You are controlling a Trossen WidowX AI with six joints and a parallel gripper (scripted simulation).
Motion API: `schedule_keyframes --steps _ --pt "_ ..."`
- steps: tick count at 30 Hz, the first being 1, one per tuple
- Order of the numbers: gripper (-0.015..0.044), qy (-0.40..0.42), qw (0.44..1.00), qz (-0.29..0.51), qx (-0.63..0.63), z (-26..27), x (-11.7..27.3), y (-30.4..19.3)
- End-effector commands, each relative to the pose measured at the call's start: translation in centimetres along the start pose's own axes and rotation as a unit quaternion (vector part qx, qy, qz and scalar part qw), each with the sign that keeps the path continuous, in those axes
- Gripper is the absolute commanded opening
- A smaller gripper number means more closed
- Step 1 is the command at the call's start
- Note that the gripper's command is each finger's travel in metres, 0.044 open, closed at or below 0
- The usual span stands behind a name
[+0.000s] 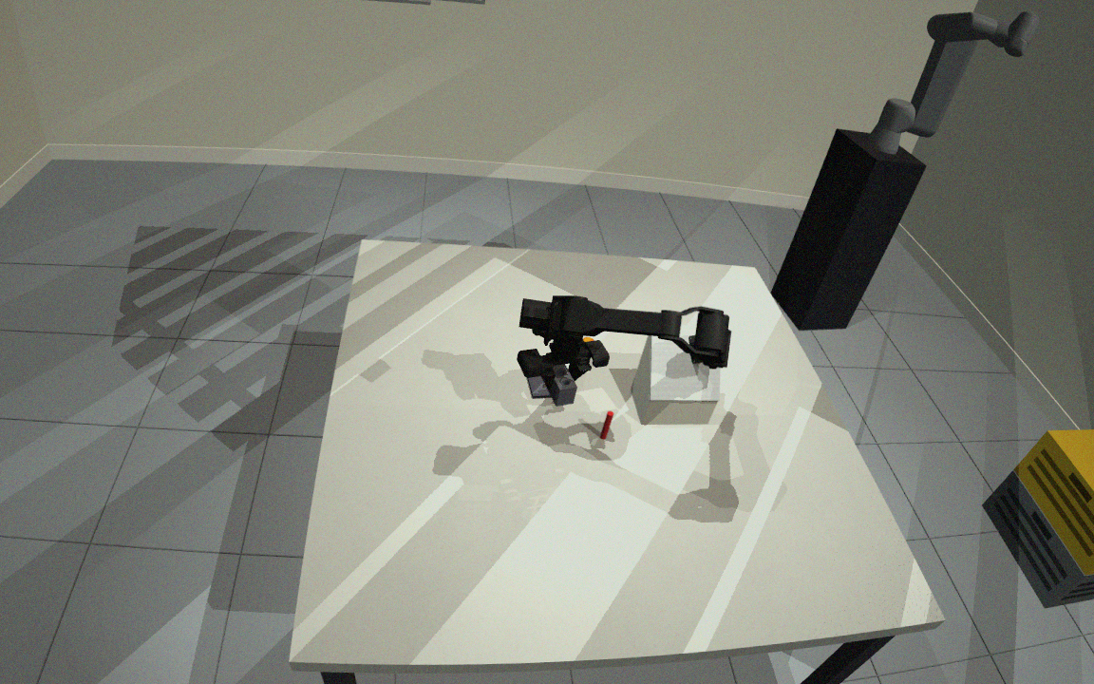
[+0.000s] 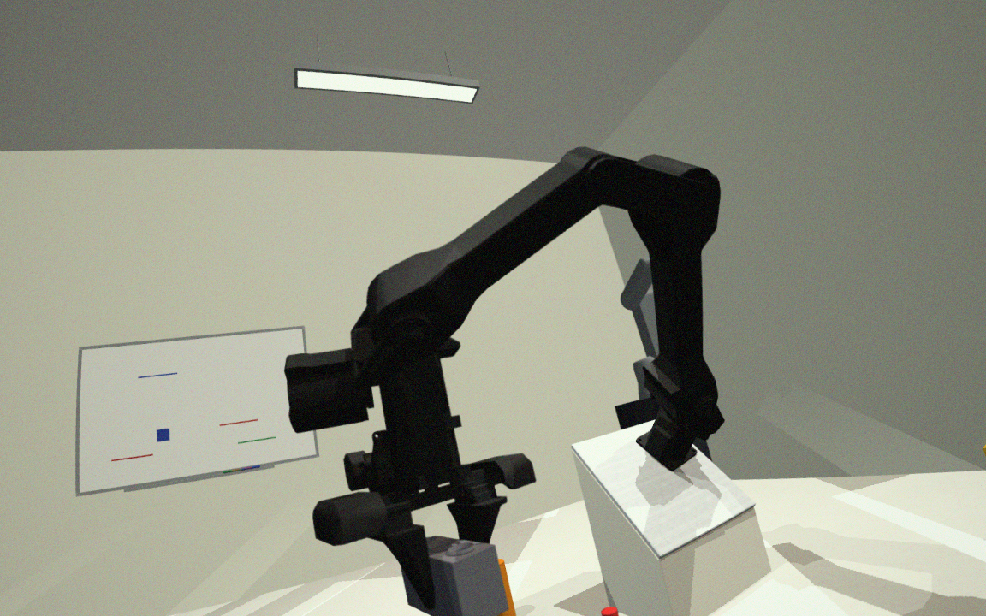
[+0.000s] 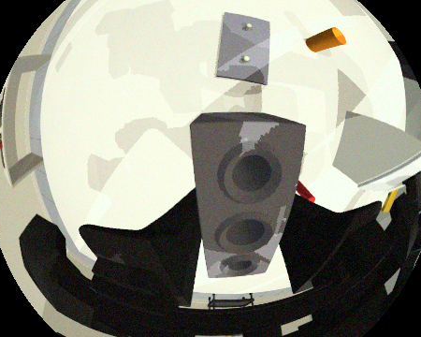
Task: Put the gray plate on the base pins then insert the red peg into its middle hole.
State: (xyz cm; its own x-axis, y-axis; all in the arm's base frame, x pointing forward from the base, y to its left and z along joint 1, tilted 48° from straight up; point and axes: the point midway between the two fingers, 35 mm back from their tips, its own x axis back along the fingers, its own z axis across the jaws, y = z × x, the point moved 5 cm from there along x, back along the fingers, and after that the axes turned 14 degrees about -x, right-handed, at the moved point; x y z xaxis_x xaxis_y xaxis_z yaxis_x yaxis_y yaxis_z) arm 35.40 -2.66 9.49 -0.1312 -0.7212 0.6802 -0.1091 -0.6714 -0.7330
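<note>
Above the table [image 1: 415, 510], the gripper [image 3: 244, 256] clamps the plate [image 3: 248, 187]. Base [image 3: 243, 48] lies ahead, peg [image 1: 607, 424] stands apart

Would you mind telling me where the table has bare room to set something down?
The near half of the table, in front of the red peg, looks bare. It is crowded around the claw holding the gray plate, the base and the white block.

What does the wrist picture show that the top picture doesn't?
Only the wrist view shows the base with its two pins, apart from the plate, and the plate's three holes. Only the top view shows the whole table, the floor, and the red peg standing upright. Both show the gripper shut on the gray plate, the white block and an orange cylinder.
</note>
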Motion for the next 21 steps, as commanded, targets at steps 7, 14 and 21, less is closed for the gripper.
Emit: schedule_keyframes --steps 7,14,21 --pt "0.0 0.001 1.0 0.003 -0.001 0.0 1.1 0.3" --pt "0.0 0.001 1.0 0.002 -0.011 0.5 0.1 2.3" --pt "0.0 0.001 1.0 0.002 -0.021 0.7 -0.9 4.4"
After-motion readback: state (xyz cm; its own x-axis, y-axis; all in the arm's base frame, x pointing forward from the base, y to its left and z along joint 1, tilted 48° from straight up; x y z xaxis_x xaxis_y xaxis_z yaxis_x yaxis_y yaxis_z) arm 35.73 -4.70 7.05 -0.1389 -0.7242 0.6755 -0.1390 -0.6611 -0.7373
